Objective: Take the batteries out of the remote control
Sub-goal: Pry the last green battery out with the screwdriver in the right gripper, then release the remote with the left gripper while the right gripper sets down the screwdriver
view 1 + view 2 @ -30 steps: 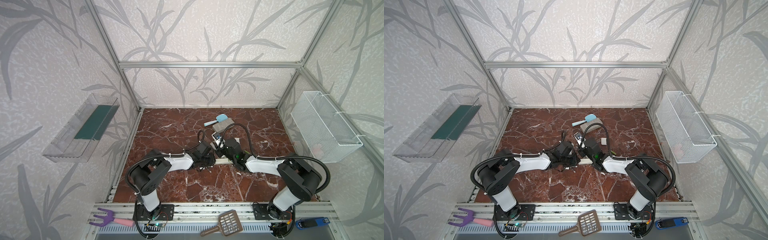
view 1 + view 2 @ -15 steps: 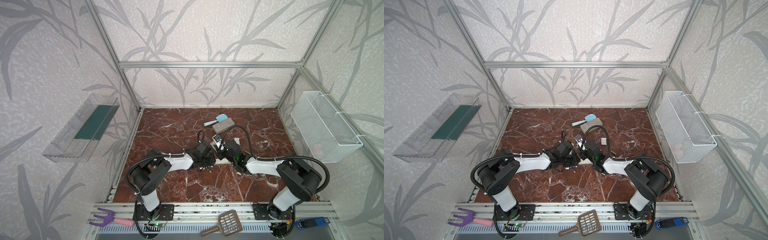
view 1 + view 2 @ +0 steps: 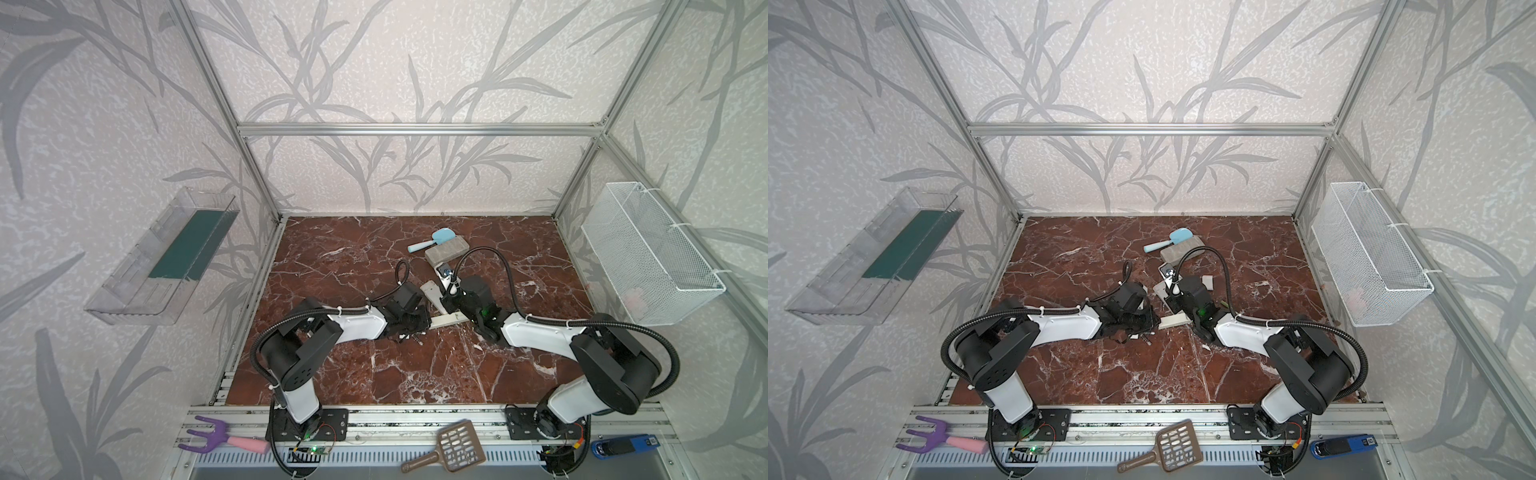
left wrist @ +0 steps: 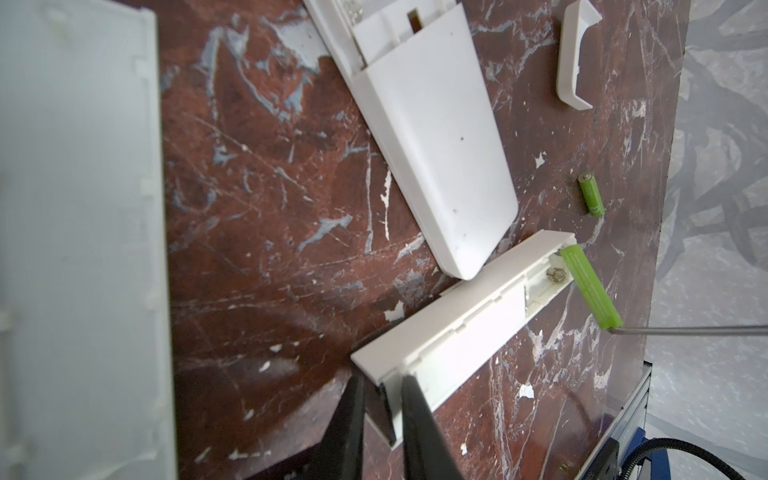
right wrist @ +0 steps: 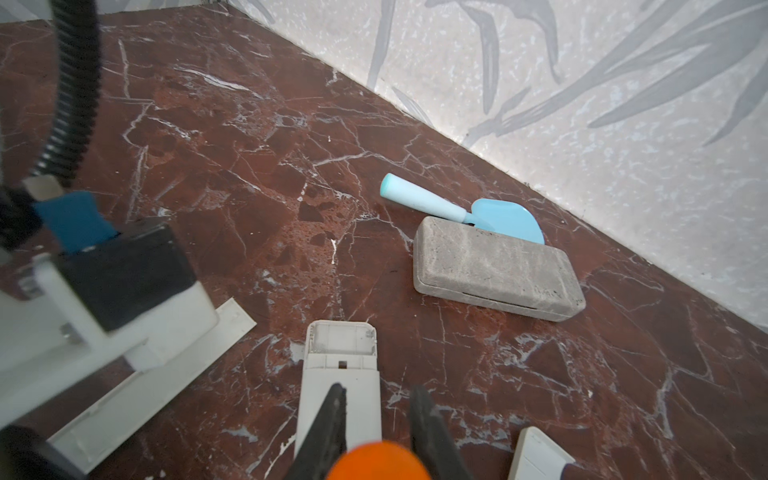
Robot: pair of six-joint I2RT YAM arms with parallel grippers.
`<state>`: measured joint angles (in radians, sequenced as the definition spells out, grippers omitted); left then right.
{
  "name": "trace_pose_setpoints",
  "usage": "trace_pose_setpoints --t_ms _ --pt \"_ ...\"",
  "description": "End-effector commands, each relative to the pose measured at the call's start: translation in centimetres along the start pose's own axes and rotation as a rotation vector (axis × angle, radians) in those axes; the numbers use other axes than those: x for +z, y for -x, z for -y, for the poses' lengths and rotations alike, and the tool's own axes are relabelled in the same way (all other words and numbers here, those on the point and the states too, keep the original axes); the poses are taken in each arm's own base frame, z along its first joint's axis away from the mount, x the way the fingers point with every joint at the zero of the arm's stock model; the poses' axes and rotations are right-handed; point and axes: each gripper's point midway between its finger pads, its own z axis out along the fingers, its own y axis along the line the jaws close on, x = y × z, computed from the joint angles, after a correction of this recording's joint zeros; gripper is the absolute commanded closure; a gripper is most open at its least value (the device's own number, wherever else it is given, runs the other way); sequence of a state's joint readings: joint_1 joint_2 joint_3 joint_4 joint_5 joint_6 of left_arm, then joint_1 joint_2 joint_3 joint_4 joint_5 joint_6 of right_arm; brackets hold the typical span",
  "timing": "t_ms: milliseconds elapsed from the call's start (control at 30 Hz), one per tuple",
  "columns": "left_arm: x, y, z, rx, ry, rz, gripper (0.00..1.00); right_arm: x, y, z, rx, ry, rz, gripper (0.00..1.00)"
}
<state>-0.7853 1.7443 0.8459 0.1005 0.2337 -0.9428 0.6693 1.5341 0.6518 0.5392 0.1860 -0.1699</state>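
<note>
Red-brown marble tabletop (image 3: 332,257) amid leaf-patterned walls (image 3: 374,62); left gripper (image 4: 382,380) tight on white remote (image 4: 457,328), right gripper (image 5: 378,390) tight on orange screwdriver (image 5: 376,461).

Both top views are lit brightly and evenly; frame bars are bowed toward the 3 and 9 o'clock edges. Soft arm shadows are cast on the worktop (image 3: 395,374). In the wrist views a white panel (image 4: 75,249) and an orange handle (image 5: 376,463) are blurred, a lime battery (image 4: 592,286) sharp.
</note>
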Motion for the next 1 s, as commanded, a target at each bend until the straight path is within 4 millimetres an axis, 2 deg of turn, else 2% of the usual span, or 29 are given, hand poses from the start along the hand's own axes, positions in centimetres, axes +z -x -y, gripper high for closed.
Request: trace_pose_setpoints --t_ms 0,167,467,667,800,967 --pt "0.2 -2.6 -4.5 -0.023 0.147 -0.075 0.8 -0.6 0.2 0.7 -0.003 -0.02 0.003 1.0" --pt "0.0 -2.5 -4.4 -0.023 0.146 -0.071 0.8 -0.3 0.0 1.0 0.002 -0.033 -0.002 1.0" --pt "-0.2 -2.5 -4.5 -0.02 0.149 -0.068 0.8 0.8 -1.6 3.6 0.084 -0.092 -0.033 1.0" --pt "-0.3 -2.5 -4.4 -0.02 0.148 -0.066 0.8 1.4 -2.3 4.2 0.147 -0.095 -0.06 1.0" --pt "-0.3 -2.6 -4.5 -0.02 0.152 -0.069 0.8 1.1 -2.9 5.0 0.219 -0.108 -0.065 1.0" --pt "-0.4 -2.4 -4.3 -0.015 0.152 -0.07 0.81 0.0 -3.0 7.1 0.283 -0.176 -0.077 1.0"
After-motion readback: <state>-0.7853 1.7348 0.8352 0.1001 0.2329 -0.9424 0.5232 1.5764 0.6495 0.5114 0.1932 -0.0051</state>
